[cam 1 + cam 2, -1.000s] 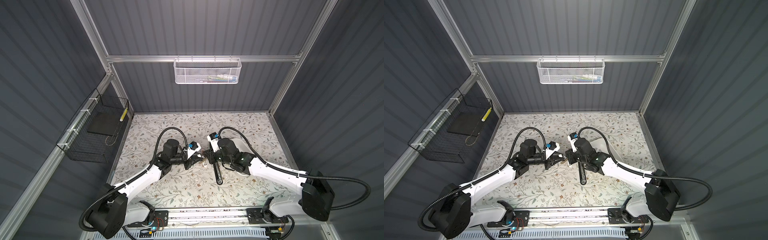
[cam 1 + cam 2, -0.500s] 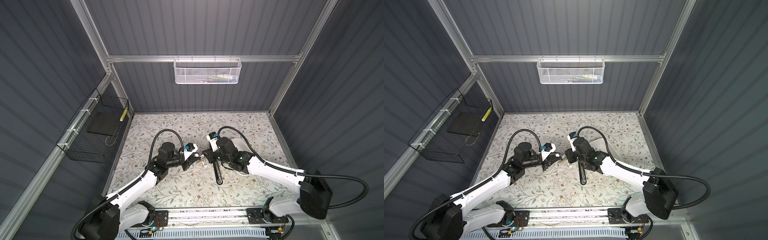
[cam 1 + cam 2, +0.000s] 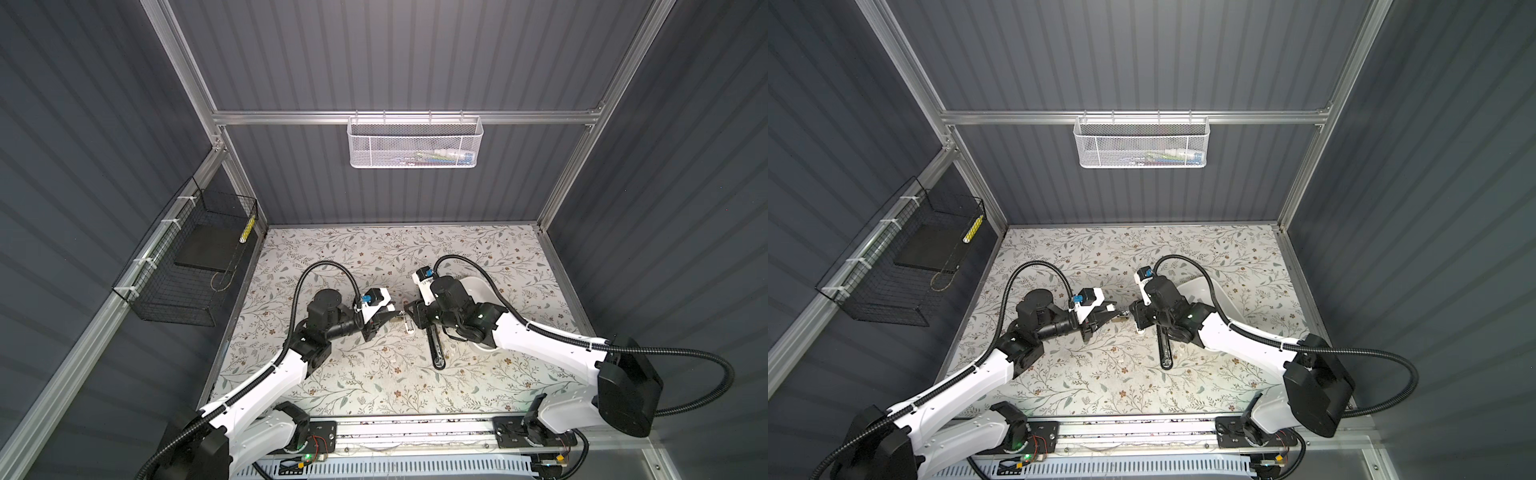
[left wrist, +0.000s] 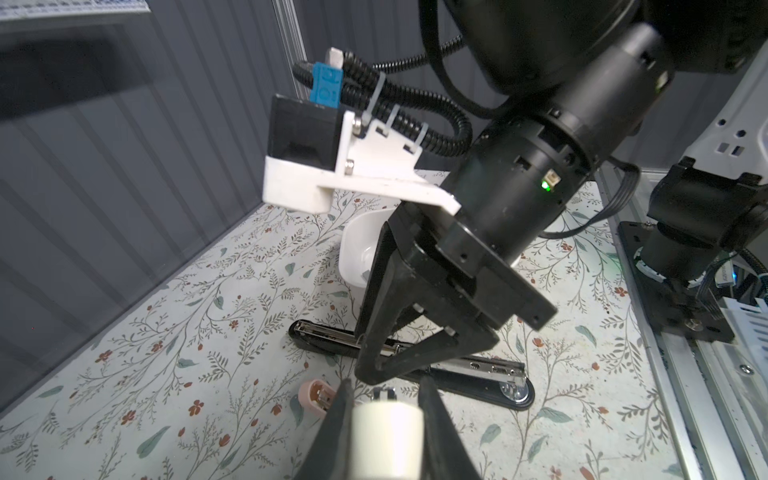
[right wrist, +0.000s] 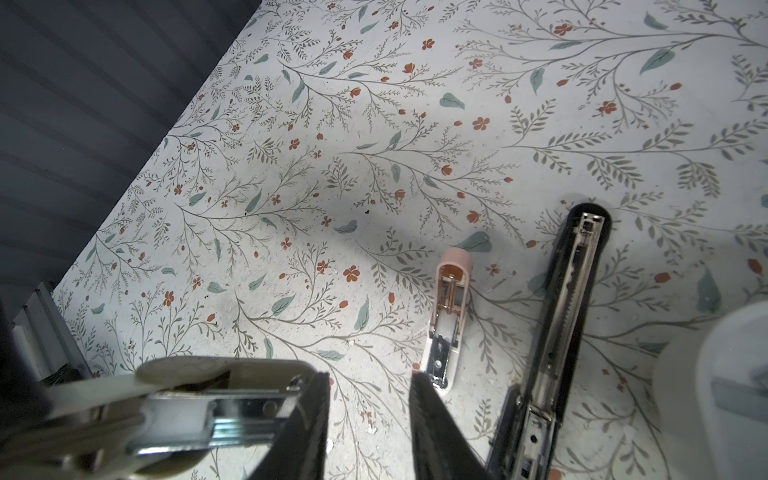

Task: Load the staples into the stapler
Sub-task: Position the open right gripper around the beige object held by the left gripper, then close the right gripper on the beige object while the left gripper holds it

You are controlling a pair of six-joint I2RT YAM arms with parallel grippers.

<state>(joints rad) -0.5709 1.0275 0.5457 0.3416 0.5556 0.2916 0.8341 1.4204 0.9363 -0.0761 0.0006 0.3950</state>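
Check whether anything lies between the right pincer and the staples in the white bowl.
The open black stapler lies flat between the right pincer and the white bowl holding the staples. It looks low enough to lift over.

Counted: three staplers, namely one black stapler (image 3: pixel 435 349), one pink stapler (image 5: pixel 446 320) and one cream stapler (image 4: pixel 386 440); one white bowl (image 3: pixel 480 286), with one grey staple strip (image 5: pixel 739 395) showing in it; two wall baskets, one white mesh basket (image 3: pixel 395 145) and one black wire basket (image 3: pixel 174 299); two arms, left arm (image 3: pixel 266 374) and right arm (image 3: pixel 548 345).
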